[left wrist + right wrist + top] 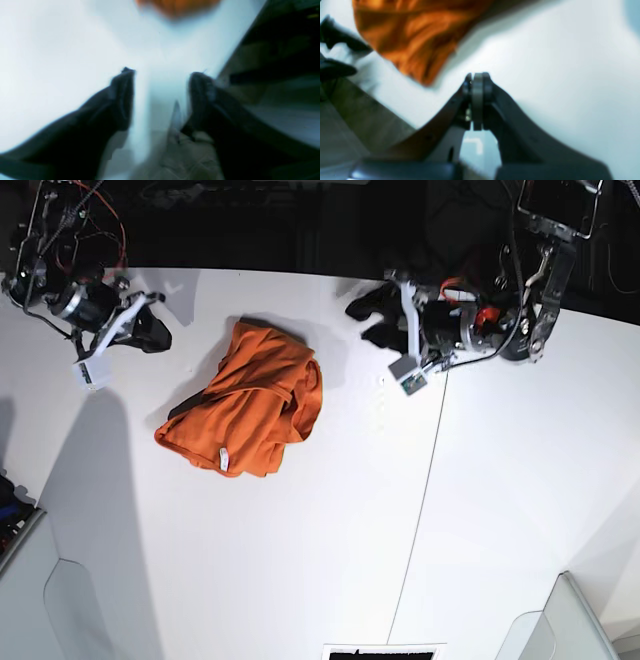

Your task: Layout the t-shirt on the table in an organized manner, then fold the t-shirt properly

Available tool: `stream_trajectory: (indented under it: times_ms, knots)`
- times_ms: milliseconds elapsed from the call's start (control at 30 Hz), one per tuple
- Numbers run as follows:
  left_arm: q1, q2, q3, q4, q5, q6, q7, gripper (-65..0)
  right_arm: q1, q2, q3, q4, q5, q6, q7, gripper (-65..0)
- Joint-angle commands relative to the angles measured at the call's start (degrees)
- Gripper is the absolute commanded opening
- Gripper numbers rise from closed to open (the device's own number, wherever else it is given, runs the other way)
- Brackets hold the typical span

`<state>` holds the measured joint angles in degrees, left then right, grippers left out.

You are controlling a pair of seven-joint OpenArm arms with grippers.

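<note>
The t-shirt (248, 398) is bunched in a crumpled heap on the table (300, 580), left of the dark seam line (420, 510) in the base view, toward the far edge. It's folded over itself and not spread out, with the small white label (223, 459) showing near its lower edge. Left gripper (161, 75): fingers (122, 97) spread apart with bare white tabletop between them, nothing held; the wrist view is motion-blurred, with only an orange smear of shirt at the top of frame. In the base view this arm sits at the far edge just right of the shirt, close but not touching the cloth. Right gripper (477, 80): fingertips pressed together, empty, hovering over bare table, with the shirt's edge near it but apart in the wrist view. In the base view the right gripper is at the far left corner, separated from the heap by open tabletop. Neither gripper is in contact with the fabric.
</note>
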<state>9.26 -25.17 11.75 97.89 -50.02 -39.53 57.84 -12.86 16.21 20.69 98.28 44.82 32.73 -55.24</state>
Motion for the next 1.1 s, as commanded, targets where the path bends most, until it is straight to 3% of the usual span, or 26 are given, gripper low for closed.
stream_trajectory:
  times_ms: [0,233,433,600,667,867,967,1067]
  knots:
    - [2.9,-1.5,-1.3,3.7,-0.8,-0.5,-0.5,-37.1,-1.7,1.3,0.3,1.5,1.9,0.6,0.5,-65.0]
    - [24.5,-4.0,-9.6,17.6,-0.2,-0.5,-2.1,-39.1,-12.4,4.5,0.3,5.6,2.2,0.7,0.5,-65.0]
    - [32.7,-4.0,-9.8,13.1,16.4,-0.5,-14.4,-41.1,-19.4,4.8,-1.5,4.8,0.3,0.7,0.9,-65.0]
    - [31.8,-4.0,-8.9,-0.3,24.9,-0.5,-23.2,-58.7,-22.9,4.8,-10.6,-0.5,-5.9,0.7,2.8,-65.0]
    - [30.0,-4.0,-7.0,-6.8,26.4,-0.5,-24.2,-65.0,-23.0,4.7,-15.8,-4.5,-8.6,0.7,3.0,-65.0]
    - [21.4,-4.0,5.2,-28.1,30.6,-0.5,-24.2,-65.0,-19.7,4.7,-31.5,-19.0,-16.4,0.0,5.9,-65.0]
    - [16.5,-3.1,12.7,-37.6,31.5,5.3,-24.0,-65.0,-16.4,4.2,-36.9,-25.8,-21.5,-0.5,7.0,-65.0]
    - [11.6,-0.8,18.7,-44.8,32.3,7.4,-23.3,-65.0,-13.3,3.0,-38.8,-30.0,-26.8,-0.5,6.8,-65.0]
